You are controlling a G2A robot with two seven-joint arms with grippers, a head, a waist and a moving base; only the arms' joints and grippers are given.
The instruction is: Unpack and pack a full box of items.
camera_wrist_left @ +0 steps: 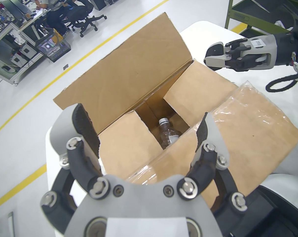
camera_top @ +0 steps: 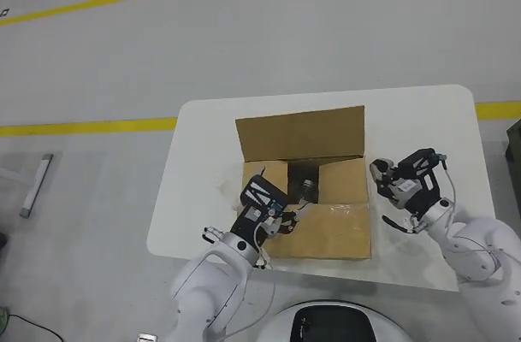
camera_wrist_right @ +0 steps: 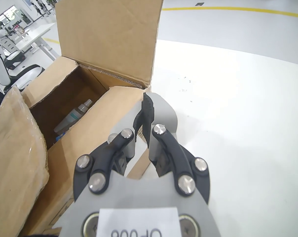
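On the counter (camera_top: 200,171): cardboard box (camera_top: 324,235), far flap upright, side flaps half folded in, taped near flap lying over the front.
Inside the box: clear plastic bottle (camera_wrist_left: 167,134) and spray bottle (camera_wrist_right: 76,113), both low in the narrow opening.
Left tool (camera_wrist_left: 142,113): spread wide, empty, above the opening.
Right tool (camera_wrist_left: 210,56): pinched closed on nothing, just beside a side flap.
Risk: the flaps crowd the gap, so a descending tool may catch cardboard and shove the box. The smooth bottle could also slip.
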